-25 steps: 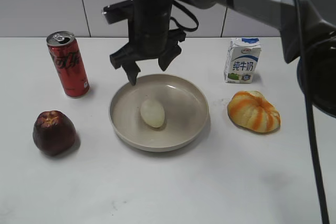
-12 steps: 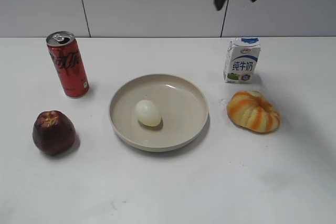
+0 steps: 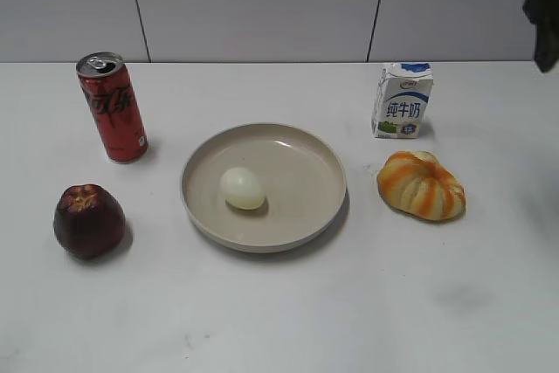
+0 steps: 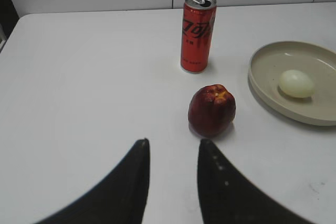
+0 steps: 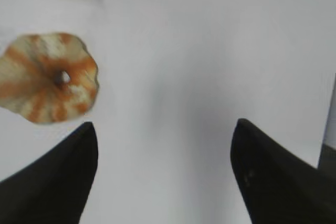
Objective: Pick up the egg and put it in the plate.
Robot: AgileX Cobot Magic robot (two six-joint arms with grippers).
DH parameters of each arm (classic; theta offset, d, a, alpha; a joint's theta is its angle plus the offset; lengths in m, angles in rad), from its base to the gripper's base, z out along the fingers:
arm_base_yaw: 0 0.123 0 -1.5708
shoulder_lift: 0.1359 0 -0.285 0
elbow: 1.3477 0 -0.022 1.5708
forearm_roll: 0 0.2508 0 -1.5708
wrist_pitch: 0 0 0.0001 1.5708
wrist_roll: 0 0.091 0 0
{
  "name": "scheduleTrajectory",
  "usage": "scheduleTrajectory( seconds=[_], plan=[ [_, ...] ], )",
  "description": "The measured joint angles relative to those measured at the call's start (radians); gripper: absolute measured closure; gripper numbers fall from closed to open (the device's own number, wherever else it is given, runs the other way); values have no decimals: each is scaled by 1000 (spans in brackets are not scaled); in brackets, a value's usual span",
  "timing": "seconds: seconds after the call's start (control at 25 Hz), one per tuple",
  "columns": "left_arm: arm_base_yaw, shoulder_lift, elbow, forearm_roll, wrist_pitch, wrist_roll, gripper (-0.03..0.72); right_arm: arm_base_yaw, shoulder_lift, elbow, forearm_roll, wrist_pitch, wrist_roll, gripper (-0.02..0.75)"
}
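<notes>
Small smooth cream-white egg (image 3: pixel 242 188) lies inside the large round shallow beige plate (image 3: pixel 301 221), left of the dish's centre, resting on its floor; a half second ago it sat a little further right and nearer, so it has rolled slightly left. One second ago a gripper hung directly over the plate's far rim; a half second ago it was high at the top edge right of centre; now only a dark fragment shows at the far right edge of the exterior view, well apart from the plate. Right gripper (image 5: pixel 164 174), wrist view: the two dark fingers (image 5: pixel 55 182) are spread wide with nothing between them, bare white surface (image 3: pixel 279 312) below, and the orange-and-white ribbed pumpkin-shaped object (image 5: pixel 47 77) to the left. Left gripper (image 4: pixel 172 182), wrist view: fingers parted by a narrow gap, empty, above the surface near and left of the dark red apple (image 4: pixel 211 109). The tall red soda can (image 3: pixel 113 107) stands upright far left, the apple near left, the small white-and-blue milk carton (image 3: pixel 403 100) upright far right, the pumpkin-shaped object just nearer than it. All four unchanged in position across the three exterior frames.
</notes>
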Motion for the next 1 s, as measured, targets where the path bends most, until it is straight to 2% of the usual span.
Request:
scheduleTrajectory(
  seconds=[0.2,0.64,0.8,1.0],
  plan=[
    [0,0,0,0,0,0,459,-8,-228,277,7,-7,-1,143],
    [0,0,0,0,0,0,459,-10,-887,795,56,-149,-1,144],
    [0,0,0,0,0,0,459,-10,-1110,931,62,-161,-1,144],
    [0,0,0,0,0,0,459,-10,-1360,1019,109,-157,-2,144]
  ],
)
